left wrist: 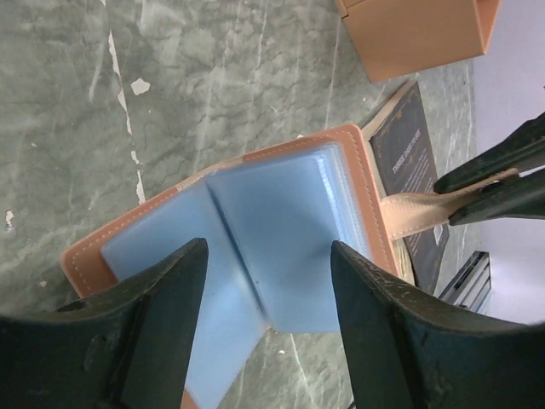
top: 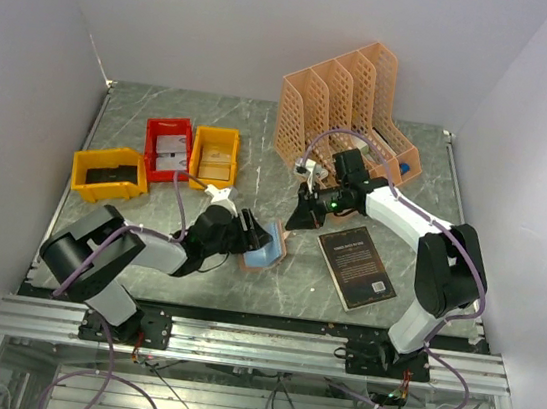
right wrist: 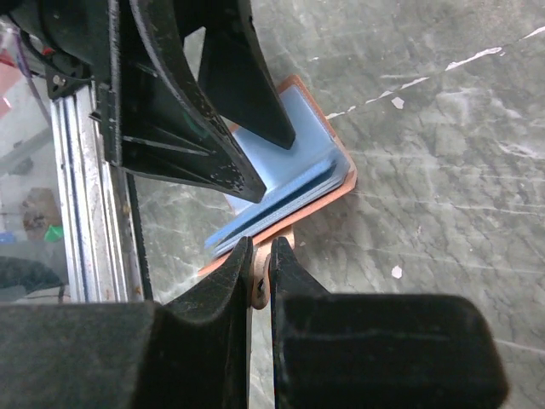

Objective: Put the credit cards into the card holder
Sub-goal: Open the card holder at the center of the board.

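- The table [top: 263,133] is grey marble-look. My two arms meet near its middle, in front of the peach file organizer [top: 346,113].
- The black book [top: 353,265] lies flat just right of the work spot, close enough that I keep the right arm's sweep off it.
- The red bin [top: 152,128] and the two yellow bins [top: 234,139] sit far-left, well apart from the holder. The credit cards [top: 169,143] lie in them, pale grey in the red and what looks like a tan one in one of the yellows. None is in the holder yet, as far as I can see.
- The card holder [top: 266,244] is held up open by its strap between the grippers, tilted with the strap side off the table, with the pale blue leaves [left wrist: 281,213] up and slightly fanned.
- The left gripper [left wrist: 268,256] stands wide, its fingers straddling the blue leaves and gripping nothing.
- The right gripper [right wrist: 261,256] is pinched tight on the strap [left wrist: 417,213], the tan tab at the holder's edge, pulling it away from the leaves.
- My read is that the holder is being pinned open, ready for a card.
- To do this well, I'd bring the strap pull low and level so the cover lies flat. I'd lift the left hand straight up so a finger doesn't drag a leaf shut.
- I'd then take one card by its long edge and feed it in along the open pocket mouth.
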Available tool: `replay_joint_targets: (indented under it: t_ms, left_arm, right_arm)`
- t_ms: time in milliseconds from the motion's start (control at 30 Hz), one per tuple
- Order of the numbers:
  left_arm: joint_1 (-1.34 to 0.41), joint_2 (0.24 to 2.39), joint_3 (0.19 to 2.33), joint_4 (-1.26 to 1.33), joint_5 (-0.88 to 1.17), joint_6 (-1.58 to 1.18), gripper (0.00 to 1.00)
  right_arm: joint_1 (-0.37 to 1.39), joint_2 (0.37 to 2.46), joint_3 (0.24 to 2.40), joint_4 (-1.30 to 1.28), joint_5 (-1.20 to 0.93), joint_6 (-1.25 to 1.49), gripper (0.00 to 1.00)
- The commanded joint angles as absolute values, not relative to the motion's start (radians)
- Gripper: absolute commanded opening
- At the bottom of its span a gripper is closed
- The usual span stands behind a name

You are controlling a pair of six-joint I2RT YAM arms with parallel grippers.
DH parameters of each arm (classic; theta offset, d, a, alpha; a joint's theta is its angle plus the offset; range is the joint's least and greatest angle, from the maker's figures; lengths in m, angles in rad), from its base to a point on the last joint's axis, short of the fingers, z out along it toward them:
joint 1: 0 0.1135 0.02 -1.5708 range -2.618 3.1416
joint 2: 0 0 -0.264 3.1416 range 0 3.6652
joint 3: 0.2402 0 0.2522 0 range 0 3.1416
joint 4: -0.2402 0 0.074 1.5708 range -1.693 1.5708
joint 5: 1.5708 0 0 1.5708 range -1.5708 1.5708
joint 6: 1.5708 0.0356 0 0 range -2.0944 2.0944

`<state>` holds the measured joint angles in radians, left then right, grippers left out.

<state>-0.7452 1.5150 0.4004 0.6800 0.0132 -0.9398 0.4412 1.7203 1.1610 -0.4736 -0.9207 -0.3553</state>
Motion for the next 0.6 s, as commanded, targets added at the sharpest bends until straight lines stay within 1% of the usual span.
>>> replay_joint_targets:
  t_ms: [0, 167, 367, 567]
  left_arm:
    - [-0.751, 1.544, 0.380, 0.808, 0.046, -0.930, 0.72]
    - [-0.751, 1.516, 0.340, 0.864, 0.039, -0.938, 0.76]
    - [-0.751, 1.455, 0.278, 0.885, 0.011, -0.952, 0.77]
    - [-0.750, 1.492, 0.300, 0.897, 0.041, -0.961, 0.79]
  right_arm:
    - [0.431, 1.722, 1.141, -0.434, -1.004, -0.333, 0.00]
    - [0.432, 1.754, 1.154, -0.451, -1.040, -0.344, 0.00]
    - [0.431, 1.745, 1.143, -0.432, -1.052, -0.334, 0.00]
    - [0.431, 1.752, 1.146, -0.438, -1.043, -0.340, 0.00]
